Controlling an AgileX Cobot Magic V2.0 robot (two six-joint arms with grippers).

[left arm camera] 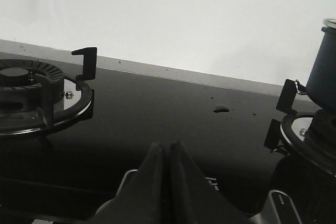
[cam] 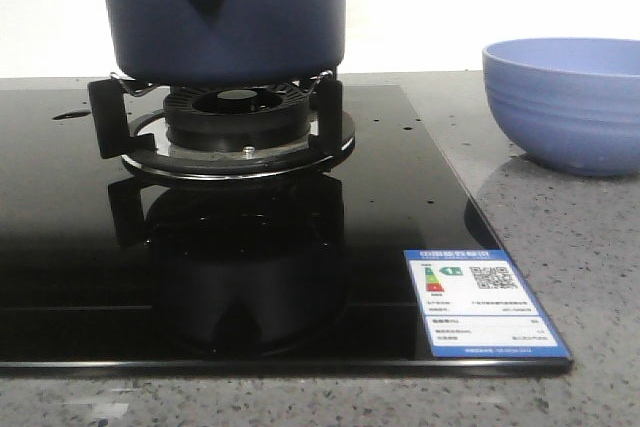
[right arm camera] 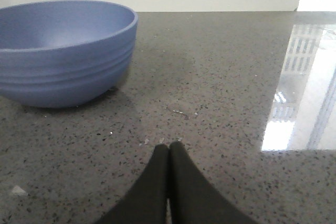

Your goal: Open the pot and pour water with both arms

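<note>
Front view: the large matte navy-blue pot (cam: 225, 12) sits on the burner; both my pincers (left arm camera: 167, 153) (right arm camera: 169, 150) are pressed together, empty. Misjudging my reach could tip it.

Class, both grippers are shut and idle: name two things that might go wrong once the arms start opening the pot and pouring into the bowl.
1. The pot sits raised on narrow burner supports, so a sideways nudge might tip it or slide it off.
2. The bowl stands loose on the smooth counter, off to the side of the stove; poured water may miss it, or a bump could shove it away.
</note>
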